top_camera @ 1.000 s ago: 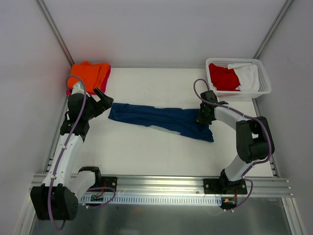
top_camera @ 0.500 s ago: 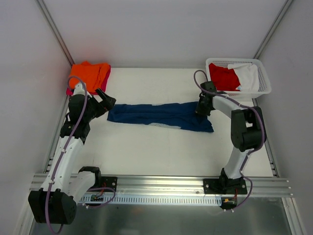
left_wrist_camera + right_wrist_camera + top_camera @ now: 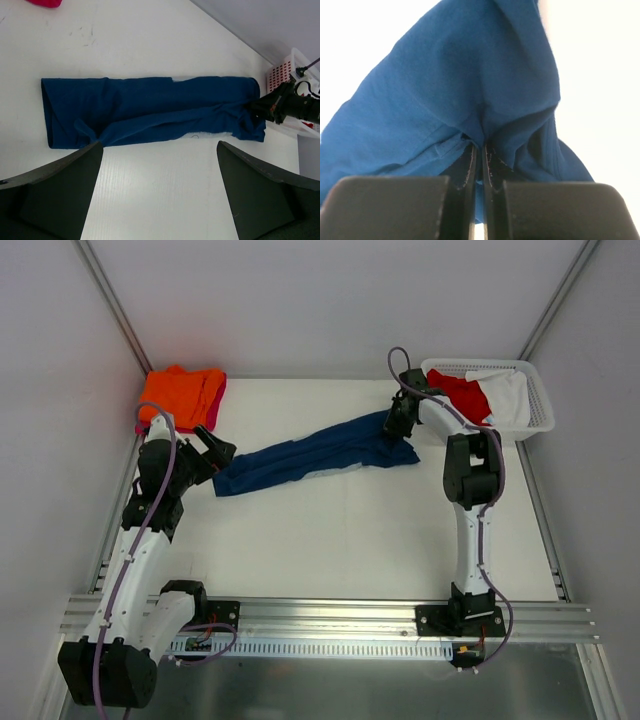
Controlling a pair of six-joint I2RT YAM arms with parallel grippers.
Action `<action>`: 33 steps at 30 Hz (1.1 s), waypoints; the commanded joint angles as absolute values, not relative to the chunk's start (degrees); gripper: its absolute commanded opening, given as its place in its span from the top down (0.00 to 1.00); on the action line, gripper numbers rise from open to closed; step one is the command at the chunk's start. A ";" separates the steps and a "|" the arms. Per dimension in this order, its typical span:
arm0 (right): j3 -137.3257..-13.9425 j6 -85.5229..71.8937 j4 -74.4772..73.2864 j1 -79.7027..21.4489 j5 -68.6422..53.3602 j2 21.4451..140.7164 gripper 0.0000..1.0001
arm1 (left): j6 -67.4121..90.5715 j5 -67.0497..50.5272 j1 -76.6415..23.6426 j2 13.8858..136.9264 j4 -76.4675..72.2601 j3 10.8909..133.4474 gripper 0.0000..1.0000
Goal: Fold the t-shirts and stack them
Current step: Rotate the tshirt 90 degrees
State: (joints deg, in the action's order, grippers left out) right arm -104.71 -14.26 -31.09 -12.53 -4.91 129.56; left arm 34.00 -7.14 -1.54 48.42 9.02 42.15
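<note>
A navy blue t-shirt [image 3: 310, 453] lies folded into a long band across the table, slanting up toward the right. My right gripper [image 3: 397, 426] is shut on its right end, the cloth [image 3: 470, 90] bunched between the pinched fingers [image 3: 470, 165]. My left gripper [image 3: 217, 450] stands open just left of the shirt's left end [image 3: 65, 120], touching nothing. An orange t-shirt [image 3: 180, 392] lies on a magenta-pink one [image 3: 213, 405] in the back left corner. A red t-shirt [image 3: 462, 395] and a white t-shirt [image 3: 510, 400] lie in the basket.
A white lattice basket [image 3: 535, 425] stands at the back right, close behind my right gripper. Walls close the table on the left, back and right. A metal rail [image 3: 330, 615] runs along the near edge.
My right gripper has dragged the navy shirt's right end back toward the basket, so the band now slants. The left gripper has stayed open by the left end.
</note>
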 commanded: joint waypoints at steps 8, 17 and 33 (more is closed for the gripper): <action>-130.24 -24.07 -26.29 -14.77 -16.43 146.58 0.42 | 35.16 -4.92 -3.95 49.31 7.73 42.19 0.01; -135.79 -33.40 -10.55 -15.12 -18.28 153.28 0.00 | 34.02 -3.52 -6.68 49.22 7.91 42.10 0.01; -108.55 -16.80 -26.80 -31.89 -3.01 108.72 0.00 | 33.75 -0.97 -7.21 43.95 8.52 42.36 0.01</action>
